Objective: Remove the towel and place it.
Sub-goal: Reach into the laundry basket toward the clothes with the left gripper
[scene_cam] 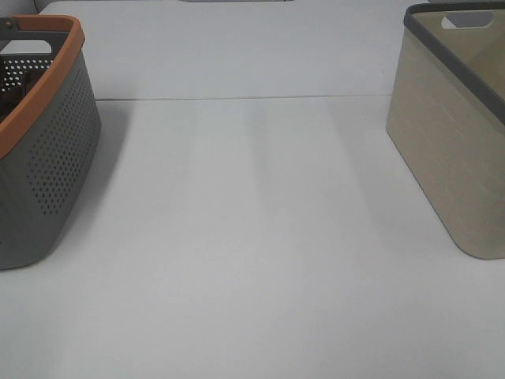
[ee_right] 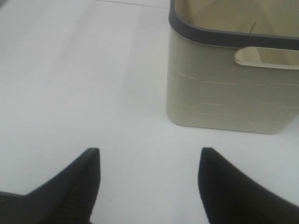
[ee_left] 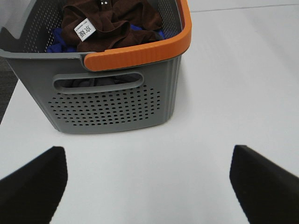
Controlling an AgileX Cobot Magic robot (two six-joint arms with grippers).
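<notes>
Dark brown crumpled cloth towel (ee_left: 112, 23), white label up: bunched in grey perforated plastic basket with orange rim (ee_left: 117, 105) at left, atop blue cloth (ee_left: 58, 41). No clear long axis. Dead ahead of left gripper (ee_left: 147, 154), past basket's near wall; left arm nearer. Left gripper spread wide, right gripper part open, both empty. Beige plastic basket with dark grey rim (ee_right: 219, 98) at right: nothing seen inside.

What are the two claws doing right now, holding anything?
Left claw: open, holding nothing; the towel lies in the grey basket.
Right claw: open, holding nothing.
</notes>
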